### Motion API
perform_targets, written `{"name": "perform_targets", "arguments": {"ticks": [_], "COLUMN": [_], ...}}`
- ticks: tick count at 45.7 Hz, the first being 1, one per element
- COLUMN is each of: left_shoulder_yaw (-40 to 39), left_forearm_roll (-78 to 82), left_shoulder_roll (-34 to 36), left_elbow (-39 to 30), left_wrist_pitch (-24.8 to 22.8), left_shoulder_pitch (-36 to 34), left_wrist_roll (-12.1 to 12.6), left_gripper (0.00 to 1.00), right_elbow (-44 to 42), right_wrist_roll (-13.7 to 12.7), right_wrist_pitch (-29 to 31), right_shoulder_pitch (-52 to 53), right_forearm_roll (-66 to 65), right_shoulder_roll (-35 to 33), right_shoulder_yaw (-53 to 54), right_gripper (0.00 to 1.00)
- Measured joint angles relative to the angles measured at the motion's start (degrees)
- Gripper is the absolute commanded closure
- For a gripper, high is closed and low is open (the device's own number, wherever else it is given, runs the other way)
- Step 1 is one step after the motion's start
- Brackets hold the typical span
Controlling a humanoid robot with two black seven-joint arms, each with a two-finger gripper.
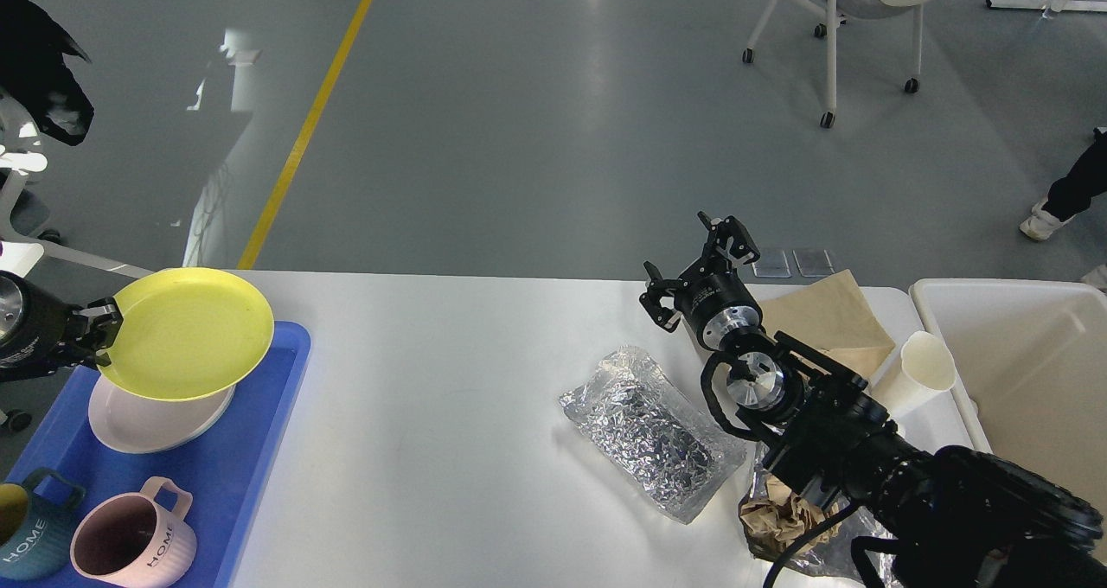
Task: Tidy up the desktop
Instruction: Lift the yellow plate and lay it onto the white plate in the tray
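The white desktop (450, 450) fills the lower view. My left gripper (99, 333) is at the far left, shut on the rim of a yellow plate (186, 333), holding it just above a pink plate (156, 415) on the blue tray (251, 450). My right gripper (696, 264) is open and empty, raised over the back of the desktop right of centre. A silver foil bag (649, 428) lies on the desktop below it. A brown paper sheet (830, 311), a white paper cone cup (921, 367) and crumpled brown paper (778, 519) lie by my right arm.
A pink mug (130, 549) and a blue mug (30, 540) marked HOME stand at the tray's front. A cream bin (1020, 372) stands at the right edge. A chair (852, 17) and a person's feet (1051, 216) are on the floor beyond.
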Motion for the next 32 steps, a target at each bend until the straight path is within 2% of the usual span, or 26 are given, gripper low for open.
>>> {"name": "perform_targets", "arguments": {"ticks": [9,24,27,32], "left_shoulder_yaw": [-7.30,-11.52,-11.82,-12.09], "left_forearm_roll": [0.03,0.19,0.19,0.19], "left_shoulder_roll": [0.11,-0.73,-0.82,-0.87], "left_elbow": [3.07,9.08,9.21,9.26], "left_wrist_pitch": [9.15,15.65,15.92,16.10], "left_shoulder_pitch": [10.36,19.13,19.57,20.38], "left_wrist_roll": [0.59,0.38,0.31,0.29], "left_gripper": [1.00,0.96,0.88,0.54], "right_elbow": [0.00,0.00,0.00,0.00], "right_wrist_roll": [0.00,0.00,0.00,0.00], "right_wrist_pitch": [0.00,0.00,0.00,0.00], "right_shoulder_pitch": [0.00,0.00,0.00,0.00], "right_forearm_roll": [0.00,0.00,0.00,0.00], "right_shoulder_roll": [0.00,0.00,0.00,0.00], "right_shoulder_yaw": [0.03,0.01,0.01,0.01], "right_gripper": [0.00,0.00,0.00,0.00]}}
